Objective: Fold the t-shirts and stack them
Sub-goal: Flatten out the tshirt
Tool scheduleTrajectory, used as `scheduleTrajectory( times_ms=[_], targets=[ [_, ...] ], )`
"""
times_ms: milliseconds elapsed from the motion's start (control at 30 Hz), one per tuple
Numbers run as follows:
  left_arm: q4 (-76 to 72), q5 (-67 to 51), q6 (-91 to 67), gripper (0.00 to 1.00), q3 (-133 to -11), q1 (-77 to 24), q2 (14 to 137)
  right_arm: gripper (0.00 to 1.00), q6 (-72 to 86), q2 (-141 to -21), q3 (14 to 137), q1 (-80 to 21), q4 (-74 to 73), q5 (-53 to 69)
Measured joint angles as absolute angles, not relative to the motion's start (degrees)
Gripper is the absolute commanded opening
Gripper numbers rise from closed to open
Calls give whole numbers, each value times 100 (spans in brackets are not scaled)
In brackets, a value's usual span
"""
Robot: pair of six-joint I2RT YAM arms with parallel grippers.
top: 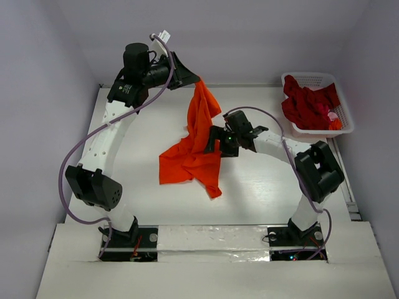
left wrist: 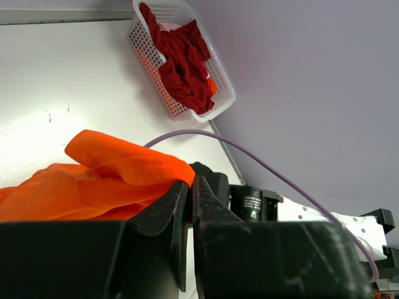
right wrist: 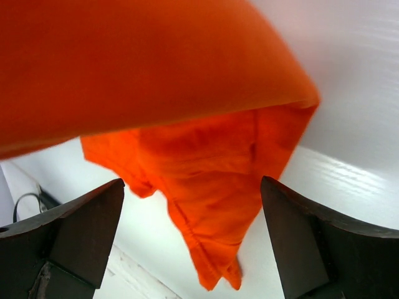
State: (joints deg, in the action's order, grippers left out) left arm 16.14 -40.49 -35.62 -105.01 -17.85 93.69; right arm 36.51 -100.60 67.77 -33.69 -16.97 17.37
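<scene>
My left gripper (left wrist: 190, 187): jaws together, pinched on corner of orange shirt (top: 201, 118), holding it up at far side of surface (top: 140, 134). My right gripper (right wrist: 192, 184): jaws wide apart, nothing clamped, orange cloth hanging just in front of them. I see shirt's lower part crumpled on surface, near middle. Far right corner: white basket (top: 312, 76) heaped with dark red shirts (top: 308, 104), well apart from orange shirt.

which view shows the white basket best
The top external view: the whole basket with the red shirts heaped inside. The left wrist view shows it far off and slanted; the right wrist view misses it.
</scene>
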Motion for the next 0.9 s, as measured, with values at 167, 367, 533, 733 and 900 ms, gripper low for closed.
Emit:
scheduleTrajectory(
  times_ms=[167,367,533,733,900],
  targets=[
    [1616,-4056,-3562,0,-10499,-1787,9369,95,3778,-10252,6643,-3140,-1431,1769],
    [1638,-4088,-3559,0,-10499,-1750,9369,94,3887,-10475,6514,-3109,-1175,1938],
    [1673,-4091,-3557,0,-10499,-1717,9369,94,3876,-10536,6514,-3109,-1168,1955],
    [1688,-4101,-3557,0,-10499,-1680,9369,94,3861,-10536,6512,-3109,-1146,1957],
    [1697,-4112,-3557,0,-10499,-1675,9369,91,3861,-10554,6512,-3109,-1118,2021]
  ],
)
